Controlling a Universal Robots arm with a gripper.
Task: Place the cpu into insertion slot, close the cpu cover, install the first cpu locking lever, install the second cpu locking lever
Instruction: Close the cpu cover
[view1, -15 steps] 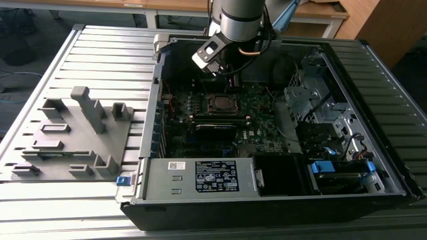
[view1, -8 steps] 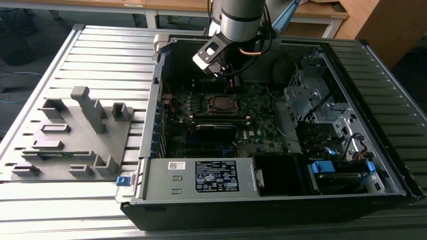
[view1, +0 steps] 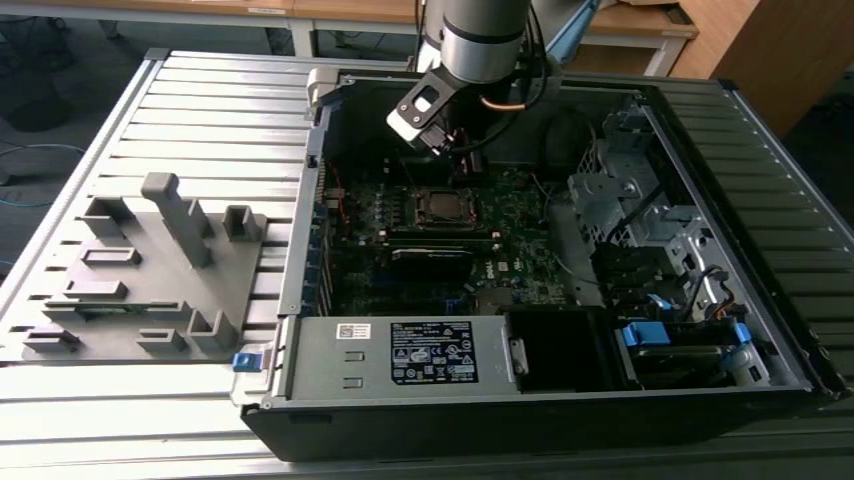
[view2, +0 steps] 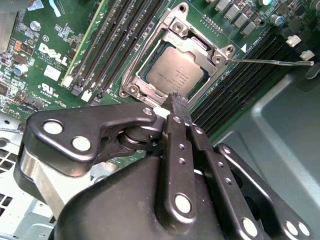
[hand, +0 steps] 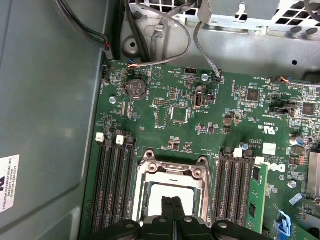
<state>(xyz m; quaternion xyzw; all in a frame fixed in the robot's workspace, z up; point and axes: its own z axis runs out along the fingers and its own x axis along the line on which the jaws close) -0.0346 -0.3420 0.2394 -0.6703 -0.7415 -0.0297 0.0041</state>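
Exterior view's left: grey moulded fixture tray (view1: 134, 270) on the ribbed metal table (view1: 214, 110). Centre to right: open black computer case (view1: 534, 430) holding a green motherboard (view1: 521, 215). The small square grey-faced cpu (view2: 172, 75) sits in its socket, with the thin silvery cpu cover (view2: 197, 44) flat around it. Jaws closed together, gripping nothing, tips at the socket's edge. A thin metal lever (view2: 270, 62) juts from a socket corner.

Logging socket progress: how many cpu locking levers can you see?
1: a thin wire lever juts sideways from a corner of the cpu cover. The gripper may hide another.
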